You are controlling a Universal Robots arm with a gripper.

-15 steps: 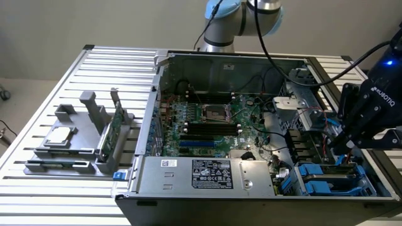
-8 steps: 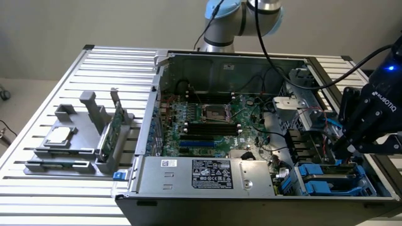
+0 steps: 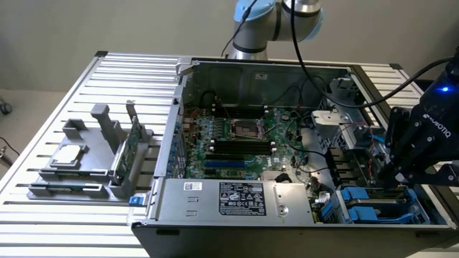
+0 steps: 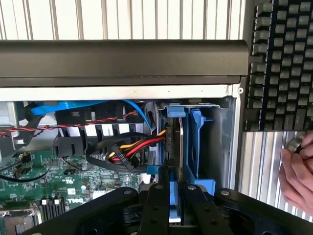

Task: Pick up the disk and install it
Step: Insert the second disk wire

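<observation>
Wrist view: disk entering drive bay, not yet seated

Inspection finds the gripper clenched on the disk, held edge-on in its blue carrier inside the computer case. The disk sits partly within the drive bay at the case's front corner, beside the power cables. Pickup is judged complete; installation appears well advanced, final seating unconfirmed. A person's hand rests outside the case near a keyboard.

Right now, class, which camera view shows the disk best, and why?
The wrist view: the disk stands edge-on in its blue carrier, between the gripper fingers. In the exterior view, only blue carrier parts show below the gripper.
</observation>
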